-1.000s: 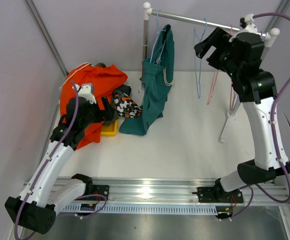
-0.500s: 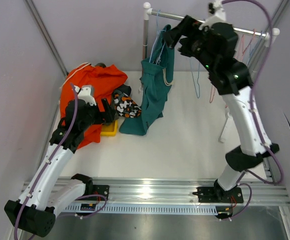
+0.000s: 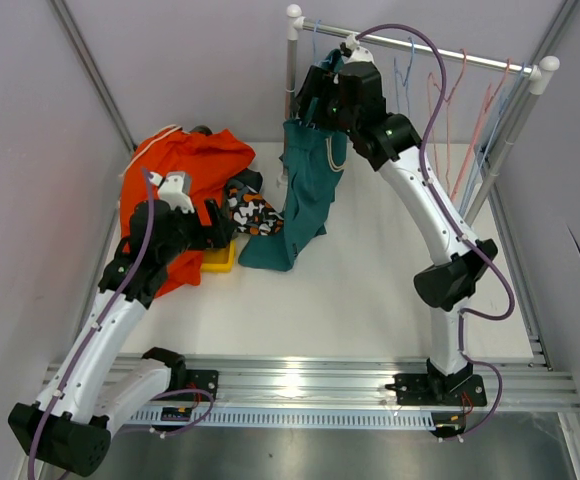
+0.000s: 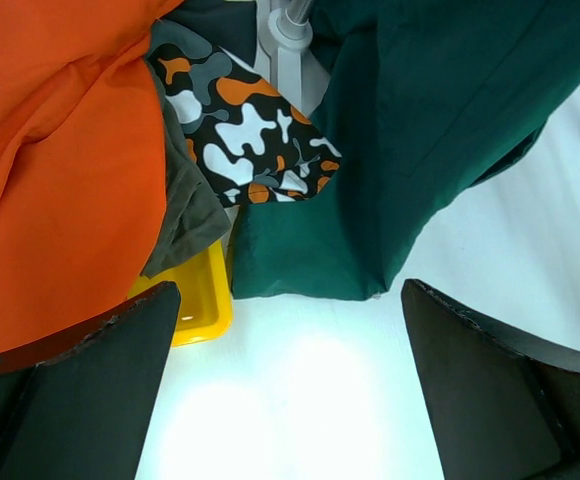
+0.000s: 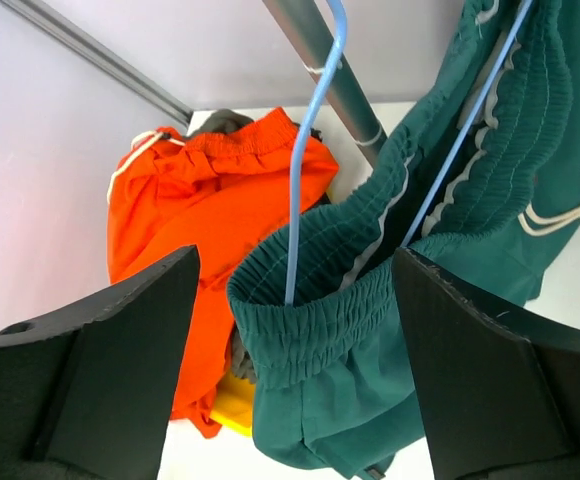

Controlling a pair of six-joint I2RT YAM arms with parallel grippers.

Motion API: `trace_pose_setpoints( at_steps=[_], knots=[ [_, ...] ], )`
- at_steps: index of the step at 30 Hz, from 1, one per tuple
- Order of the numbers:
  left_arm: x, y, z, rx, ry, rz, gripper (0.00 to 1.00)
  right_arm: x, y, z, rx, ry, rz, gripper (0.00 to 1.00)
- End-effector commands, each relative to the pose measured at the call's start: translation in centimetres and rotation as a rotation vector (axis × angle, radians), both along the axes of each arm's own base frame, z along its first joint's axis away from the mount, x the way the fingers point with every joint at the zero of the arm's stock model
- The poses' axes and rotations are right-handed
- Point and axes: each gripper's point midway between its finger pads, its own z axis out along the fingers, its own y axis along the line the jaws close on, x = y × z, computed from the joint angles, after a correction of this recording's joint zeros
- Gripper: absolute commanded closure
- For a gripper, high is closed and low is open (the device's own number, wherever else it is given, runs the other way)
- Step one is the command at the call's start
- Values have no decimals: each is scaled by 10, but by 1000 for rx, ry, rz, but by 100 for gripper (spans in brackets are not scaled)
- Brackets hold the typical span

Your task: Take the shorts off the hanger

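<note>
Right gripper [image 5: 298,270]: fingers spread wide, nothing pinched; it is raised to the upper end of the hanging teal shorts [image 5: 370,400].
Between its fingers: in the right wrist view, the gathered elastic waistband of the teal shorts, with the blue hanger [image 5: 315,140] running down into it; whether either finger touches the fabric cannot be told.
Teal shorts: on the blue hanger at the left end of the rail [image 3: 440,48], just beside the rack post [image 3: 291,60]; the legs droop down to the table [image 3: 370,290], where the hem lies.
Rest of the rail: thin wire hangers [image 3: 448,120], blue and pinkish, hang bare to the right of the arm.
Left gripper [image 4: 290,330]: fingers wide apart, holding nothing, high over bare white table just in front of the teal hem.
Beside it: a yellow tray [image 4: 202,300], partly covered by fabric.
Pile on the left: bright orange shorts [image 4: 50,170] in a heap; olive-grey shorts [image 4: 185,210] tucked along their edge; camouflage shorts [image 4: 240,130] lying between the orange pair and the teal pair, touching both.
Dark fabric [image 4: 210,15]: a strip behind the camouflage pair, too little showing to name it.
</note>
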Motion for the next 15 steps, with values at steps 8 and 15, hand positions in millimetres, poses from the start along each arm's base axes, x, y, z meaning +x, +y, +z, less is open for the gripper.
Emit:
trace_pose_setpoints(
  at_steps=[8, 15],
  knots=[
    [-3, -6, 12, -25, -44, -29, 1, 17, 16, 22, 65, -101, -16, 33],
    [-3, -5, 10, -23, -39, -26, 1, 25, 20, 17, 79, -101, -23, 51]
  ],
)
